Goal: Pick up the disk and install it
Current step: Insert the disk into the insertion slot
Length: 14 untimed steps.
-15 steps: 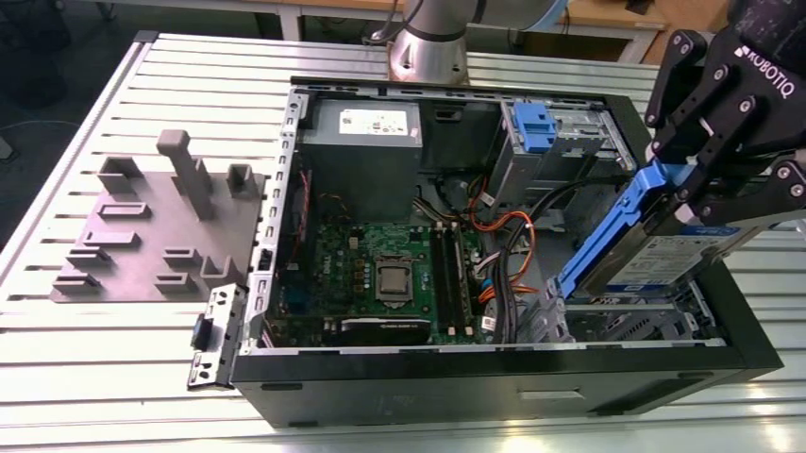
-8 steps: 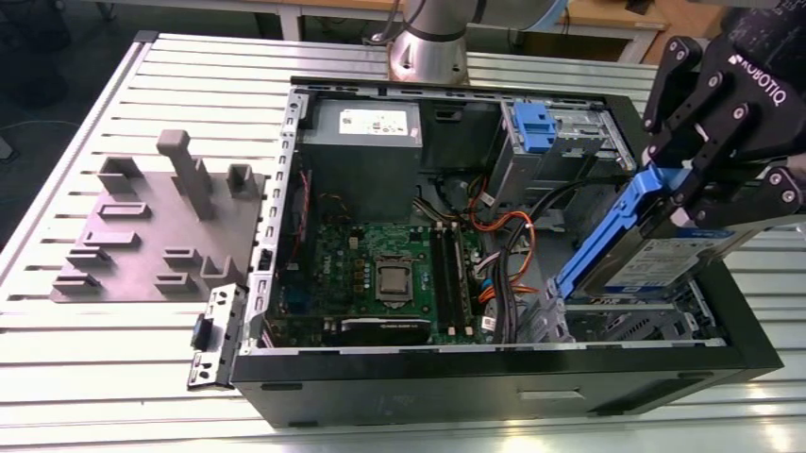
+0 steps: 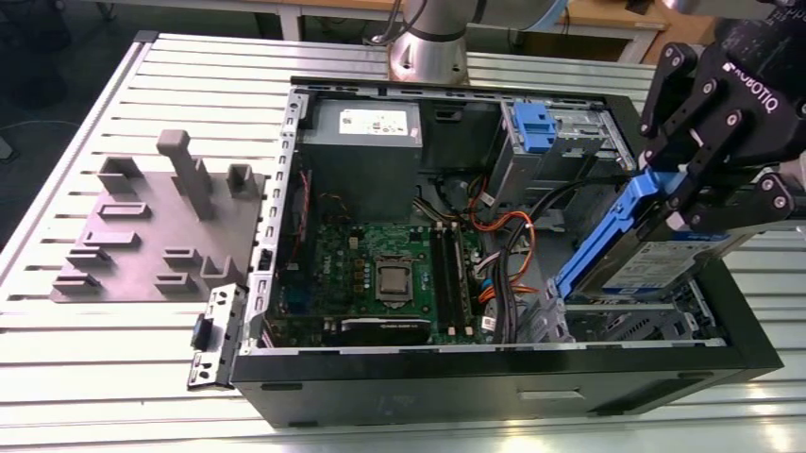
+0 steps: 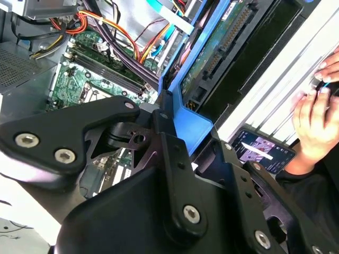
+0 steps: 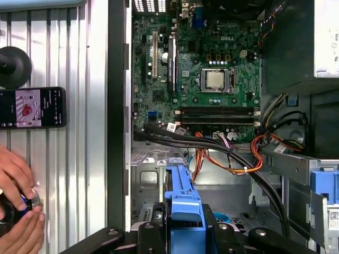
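The pincer (image 3: 690, 193) was clamped on the disk (image 3: 655, 255), holding it tilted above the open computer case (image 3: 504, 363) at the exterior view's right, over the drive bay. A person's hand (image 4: 318, 119) rested on the table (image 3: 126, 359) beside a phone (image 5: 32, 108).

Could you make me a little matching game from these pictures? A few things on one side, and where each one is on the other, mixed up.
Things:
1. disk
2. grey fixture plate
3. phone
4. processor socket

Places:
A. on the slatted table, outside the computer case, at the exterior view's left
B. on the green board inside the case
C. held in the gripper jaws, tilted, over the case's corner bay
D. flat on the slatted table beside a person's hands

Pairs: 1-C, 2-A, 3-D, 4-B
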Each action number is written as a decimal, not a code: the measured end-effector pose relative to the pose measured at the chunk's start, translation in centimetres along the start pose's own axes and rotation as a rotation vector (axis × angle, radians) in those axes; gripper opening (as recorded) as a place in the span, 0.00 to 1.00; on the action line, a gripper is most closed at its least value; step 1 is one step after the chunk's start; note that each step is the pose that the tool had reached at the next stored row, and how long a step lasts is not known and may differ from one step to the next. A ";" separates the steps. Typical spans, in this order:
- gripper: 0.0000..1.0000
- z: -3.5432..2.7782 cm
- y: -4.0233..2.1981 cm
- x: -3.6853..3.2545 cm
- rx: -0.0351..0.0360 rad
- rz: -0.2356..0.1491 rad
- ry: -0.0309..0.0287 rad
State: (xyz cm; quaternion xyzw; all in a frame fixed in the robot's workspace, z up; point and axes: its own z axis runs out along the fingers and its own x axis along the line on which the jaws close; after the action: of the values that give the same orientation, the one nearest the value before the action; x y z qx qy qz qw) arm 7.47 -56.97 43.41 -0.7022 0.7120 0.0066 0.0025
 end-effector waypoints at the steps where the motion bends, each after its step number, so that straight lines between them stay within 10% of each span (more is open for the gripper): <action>1: 0.37 0.02 0.00 0.00 0.0000 0.000 0.0000; 10: 0.44 1.38 -0.01 0.02 0.0001 0.000 0.0000; 14: 0.31 2.12 -0.01 0.03 0.0001 -0.001 -0.0001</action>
State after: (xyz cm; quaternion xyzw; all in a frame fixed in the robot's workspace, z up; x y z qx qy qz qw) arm 7.46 -56.97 41.30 -0.7025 0.7116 0.0066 0.0026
